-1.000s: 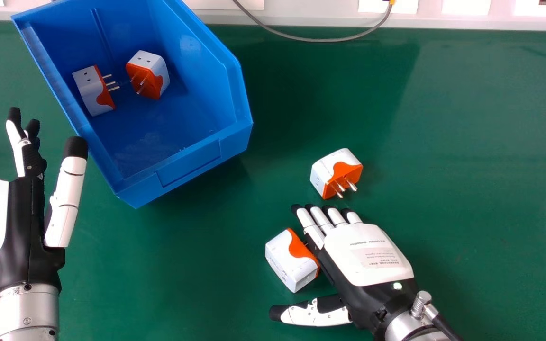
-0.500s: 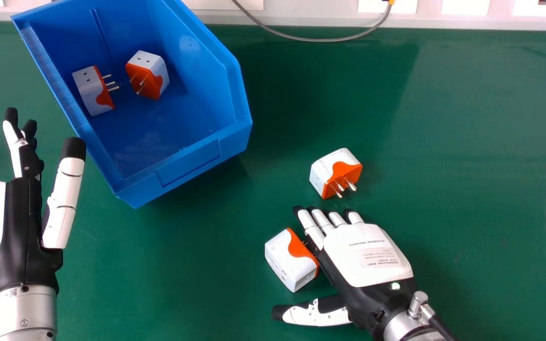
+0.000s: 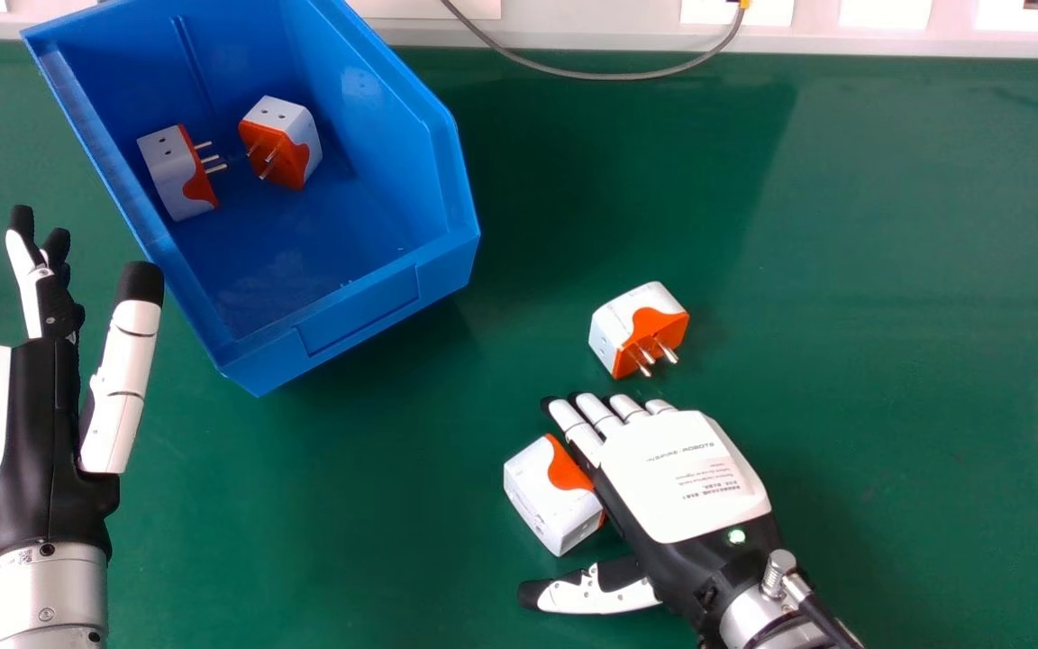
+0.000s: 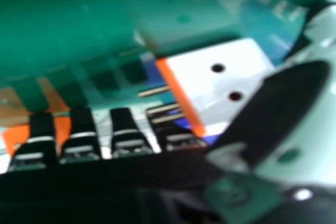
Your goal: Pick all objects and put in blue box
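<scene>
With fingers (image 3: 573, 428) and thumb (image 3: 596, 596) of the right hand (image 3: 677, 473) spread wide, centre the nearer adapter (image 3: 546, 500), lying between them on the surface (image 3: 348, 541), then close evenly on its casing, clear of the prongs (image 4: 153, 91), before lifting toward the blue box (image 3: 361, 311).

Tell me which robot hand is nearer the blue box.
Left. The left robot hand is beside the blue box, on its left; the right robot hand is farther off, to the box's near right.

Head view: blue box (image 3: 258, 361) cut off at top edge; nearer plug adapter (image 3: 548, 505) partly covered by right robot hand (image 3: 681, 478).
</scene>
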Controlling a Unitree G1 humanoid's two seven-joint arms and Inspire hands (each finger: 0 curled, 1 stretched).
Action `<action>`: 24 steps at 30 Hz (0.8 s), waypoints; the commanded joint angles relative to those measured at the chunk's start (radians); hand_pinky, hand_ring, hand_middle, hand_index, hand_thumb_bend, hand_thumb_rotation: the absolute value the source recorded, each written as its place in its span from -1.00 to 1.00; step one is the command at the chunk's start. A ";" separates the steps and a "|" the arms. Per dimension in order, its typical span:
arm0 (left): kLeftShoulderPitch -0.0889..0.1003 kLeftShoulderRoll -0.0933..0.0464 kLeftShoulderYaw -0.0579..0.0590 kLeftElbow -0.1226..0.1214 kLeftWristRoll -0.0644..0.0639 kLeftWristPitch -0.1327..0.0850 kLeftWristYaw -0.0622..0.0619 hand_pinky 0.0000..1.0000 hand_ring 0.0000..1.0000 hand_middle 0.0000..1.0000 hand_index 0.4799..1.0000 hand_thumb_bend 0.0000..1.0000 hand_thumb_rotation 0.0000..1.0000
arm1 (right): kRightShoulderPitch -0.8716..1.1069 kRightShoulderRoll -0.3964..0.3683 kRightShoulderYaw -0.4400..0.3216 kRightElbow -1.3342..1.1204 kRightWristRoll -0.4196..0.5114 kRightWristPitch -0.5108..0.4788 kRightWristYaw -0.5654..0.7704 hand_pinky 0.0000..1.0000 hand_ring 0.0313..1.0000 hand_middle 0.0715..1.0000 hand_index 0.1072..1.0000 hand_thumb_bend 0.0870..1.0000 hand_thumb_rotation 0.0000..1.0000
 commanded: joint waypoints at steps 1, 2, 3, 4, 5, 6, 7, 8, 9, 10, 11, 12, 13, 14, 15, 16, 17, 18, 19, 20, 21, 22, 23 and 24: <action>-0.001 0.014 0.006 -0.025 -0.004 -0.009 -0.004 0.93 1.00 1.00 1.00 0.34 1.00 | -0.014 0.010 0.004 0.008 -0.009 0.008 -0.003 -0.08 0.12 0.25 0.31 0.27 -0.21; -0.001 0.014 0.006 -0.026 -0.004 -0.009 -0.003 0.93 1.00 1.00 1.00 0.34 1.00 | -0.016 0.012 0.004 0.010 -0.004 0.010 -0.002 -0.09 0.11 0.25 0.31 0.29 -0.24; -0.002 0.013 0.006 -0.026 -0.004 -0.009 -0.003 0.93 1.00 1.00 1.00 0.34 1.00 | -0.018 0.015 0.004 0.012 0.001 0.011 -0.002 -0.09 0.11 0.25 0.31 0.29 -0.24; -0.003 0.014 0.006 -0.026 -0.005 -0.008 -0.004 0.93 1.00 1.00 1.00 0.34 1.00 | -0.021 0.019 0.004 0.014 0.005 0.012 -0.001 -0.10 0.10 0.26 0.31 0.31 -0.33; -0.005 0.014 0.006 -0.026 -0.005 -0.007 -0.004 0.93 1.00 1.00 1.00 0.35 1.00 | -0.022 0.021 0.005 0.015 0.008 0.014 -0.001 -0.13 0.09 0.26 0.31 0.32 -0.43; -0.006 0.015 0.006 -0.024 -0.005 -0.008 -0.004 0.93 1.00 1.00 1.00 0.36 1.00 | -0.025 0.024 0.006 0.019 0.011 0.015 -0.002 -0.14 0.08 0.26 0.31 0.33 -0.49; -0.006 0.015 0.006 -0.022 -0.005 -0.010 -0.004 0.93 1.00 1.00 1.00 0.36 1.00 | -0.028 0.029 0.006 0.023 0.014 0.016 -0.004 -0.15 0.08 0.26 0.31 0.33 -0.54; -0.006 0.015 0.006 -0.022 -0.005 -0.010 -0.005 0.93 1.00 1.00 1.00 0.36 1.00 | -0.034 0.033 0.006 0.032 0.018 0.016 -0.006 -0.17 0.07 0.25 0.31 0.33 -0.58; -0.006 0.015 0.006 -0.022 -0.005 -0.010 -0.005 0.93 1.00 1.00 1.00 0.36 1.00 | -0.038 0.036 0.007 0.038 0.020 0.015 -0.007 -0.19 0.04 0.22 0.29 0.32 -0.62; -0.005 0.015 0.006 -0.023 -0.005 -0.010 -0.005 0.93 1.00 1.00 1.00 0.36 1.00 | -0.044 0.038 0.007 0.044 0.022 0.012 -0.010 -0.19 0.04 0.22 0.29 0.32 -0.62; -0.005 0.015 0.006 -0.023 -0.005 -0.010 -0.005 0.93 1.00 1.00 1.00 0.36 1.00 | -0.051 0.039 0.008 0.054 0.023 0.008 -0.015 -0.21 0.01 0.18 0.25 0.31 -0.65; -0.005 0.015 0.006 -0.023 -0.005 -0.011 -0.005 0.92 1.00 1.00 1.00 0.36 1.00 | -0.056 0.040 0.008 0.060 0.024 0.005 -0.019 -0.23 -0.03 0.11 0.18 0.30 -0.70; -0.005 0.015 0.006 -0.023 -0.005 -0.011 -0.005 0.93 1.00 1.00 1.00 0.36 1.00 | -0.059 0.040 0.009 0.065 0.025 0.003 -0.023 -0.24 -0.04 0.09 0.16 0.30 -0.71; -0.005 0.016 0.006 -0.022 -0.006 -0.012 -0.006 0.93 1.00 1.00 1.00 0.36 1.00 | -0.064 0.039 0.010 0.072 0.027 0.001 -0.028 -0.25 -0.05 0.07 0.15 0.30 -0.72; -0.005 0.016 0.007 -0.019 -0.007 -0.014 -0.006 0.93 1.00 1.00 1.00 0.36 1.00 | -0.075 0.039 0.011 0.085 0.031 -0.005 -0.034 -0.26 -0.07 0.03 0.08 0.22 -0.72; -0.006 0.017 0.008 -0.017 -0.007 -0.014 -0.007 0.93 1.00 1.00 1.00 0.36 1.00 | -0.084 0.039 0.011 0.097 0.035 -0.011 -0.040 -0.27 -0.08 0.01 0.03 0.16 -0.72; -0.006 0.018 0.008 -0.016 -0.008 -0.014 -0.007 0.92 1.00 1.00 1.00 0.36 1.00 | -0.090 0.039 0.011 0.106 0.039 -0.016 -0.044 -0.28 -0.10 -0.04 0.00 0.12 -0.78; -0.006 0.018 0.009 -0.017 -0.008 -0.013 -0.008 0.92 1.00 1.00 1.00 0.36 1.00 | -0.095 0.041 0.010 0.114 0.045 -0.020 -0.046 -0.29 -0.12 -0.08 -0.02 0.09 -0.82; -0.006 0.018 0.009 -0.018 -0.009 -0.011 -0.009 0.92 1.00 1.00 1.00 0.36 1.00 | -0.099 0.043 0.008 0.118 0.051 -0.022 -0.045 -0.29 -0.14 -0.11 -0.04 0.06 -0.85; -0.006 0.018 0.009 -0.019 -0.008 -0.009 -0.009 0.92 1.00 1.00 1.00 0.36 1.00 | -0.103 0.045 0.008 0.123 0.057 -0.024 -0.046 -0.29 -0.14 -0.11 -0.04 0.06 -0.85; -0.006 0.018 0.009 -0.020 -0.008 -0.008 -0.010 0.92 1.00 1.00 1.00 0.36 1.00 | -0.106 0.046 0.008 0.127 0.061 -0.024 -0.047 -0.29 -0.14 -0.11 -0.04 0.06 -0.85; -0.006 0.018 0.009 -0.020 -0.008 -0.008 -0.011 0.92 1.00 1.00 1.00 0.36 1.00 | -0.109 0.047 0.008 0.131 0.063 -0.025 -0.051 -0.30 -0.14 -0.13 -0.06 0.04 -0.88; -0.007 0.017 0.009 -0.020 -0.008 -0.008 -0.012 0.92 1.00 1.00 1.00 0.36 1.00 | -0.112 0.048 0.009 0.135 0.066 -0.024 -0.054 -0.29 -0.14 -0.16 -0.07 0.01 -0.92; -0.006 0.016 0.009 -0.021 -0.008 -0.008 -0.013 0.92 1.00 1.00 1.00 0.36 1.00 | -0.114 0.050 0.009 0.139 0.070 -0.025 -0.056 -0.29 -0.15 -0.17 -0.08 0.00 -0.94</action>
